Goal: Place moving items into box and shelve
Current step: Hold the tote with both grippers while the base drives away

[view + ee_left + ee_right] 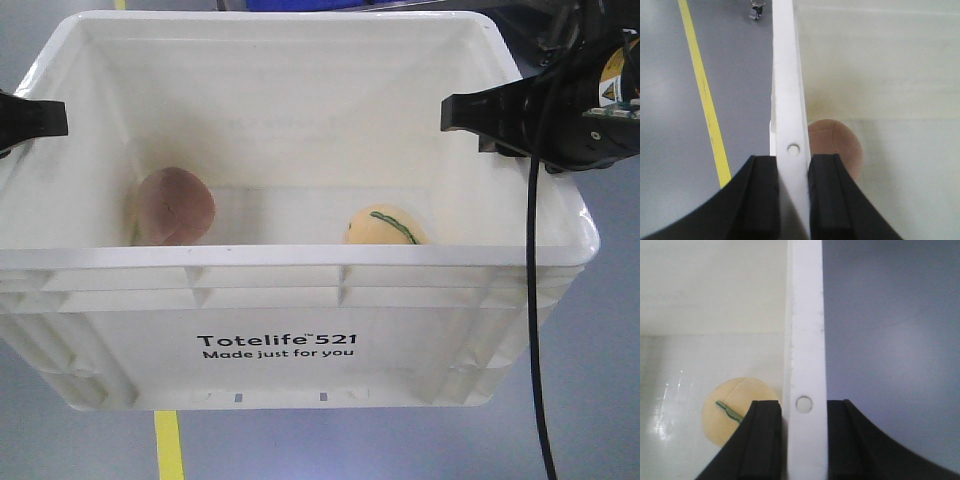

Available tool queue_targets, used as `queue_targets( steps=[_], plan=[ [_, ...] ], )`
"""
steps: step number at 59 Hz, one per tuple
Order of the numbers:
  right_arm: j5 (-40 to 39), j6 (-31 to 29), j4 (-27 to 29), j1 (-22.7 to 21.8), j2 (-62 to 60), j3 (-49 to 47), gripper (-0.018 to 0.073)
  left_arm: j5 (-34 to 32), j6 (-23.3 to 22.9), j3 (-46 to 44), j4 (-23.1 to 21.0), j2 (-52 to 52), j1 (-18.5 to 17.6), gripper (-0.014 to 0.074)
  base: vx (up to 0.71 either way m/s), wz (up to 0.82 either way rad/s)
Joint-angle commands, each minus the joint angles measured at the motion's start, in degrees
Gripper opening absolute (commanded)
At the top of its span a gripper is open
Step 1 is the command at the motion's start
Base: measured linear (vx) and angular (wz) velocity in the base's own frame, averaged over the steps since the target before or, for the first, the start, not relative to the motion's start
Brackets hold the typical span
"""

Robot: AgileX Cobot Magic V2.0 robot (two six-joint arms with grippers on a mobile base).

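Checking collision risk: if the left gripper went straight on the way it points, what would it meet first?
The left gripper has the crate wall clamped between its jaws, and that wall runs on ahead. Past it, the inner jaw looks headed for the pink ball, though depth is unclear.

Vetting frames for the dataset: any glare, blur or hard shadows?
Front view: even light, print on the box legible, faint shadow by the pink ball. Left wrist: left gripper soft, near the lens. Right wrist: glare patches on the box floor beside the yellow ball; right gripper likewise soft.
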Motion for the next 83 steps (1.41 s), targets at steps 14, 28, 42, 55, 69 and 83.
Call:
queue_targets(
  steps=[14,28,42,55,69,83],
  plan=[
    [-2.92,-0.36,-8.06,-0.7,-2.38,-2.26,0.0085,-4.25,0.33,-2.68,6.86,-1.49,0.28,-0.0022,0.1,0.36],
    [-2.92,-0.36,-8.06,-0.7,-2.38,-2.26,0.0085,-4.25,0.33,-2.68,6.86,-1.49,0.28,-0.0022,0.14,0.41],
    [-2.92,-0.36,-8.06,-0.7,-2.38,-2.26,0.0085,-4.25,0.33,-2.68,6.86,-1.49,0.28,-0.0022,0.2,0.33],
    [-2.92,-0.36,-8.06,-0.7,-2.38,-2.26,0.0085,-4.25,0.33,-2.68,6.86,-1.49,0.28,-0.0022,0.24,0.28],
    [-2.92,-0.36,-8.06,-0.7,-2.38,-2.26,0.0085,-4.25,0.33,-2.68,6.86,-1.49,0.28,-0.0022,0.26,0.28],
    [-2.92,-0.36,-8.06,-0.7,-2.38,-2.26,0.0085,-4.26,0.33,-2.68,6.81,-1.49,0.28,-0.0022,0.29,0.27]
  ],
)
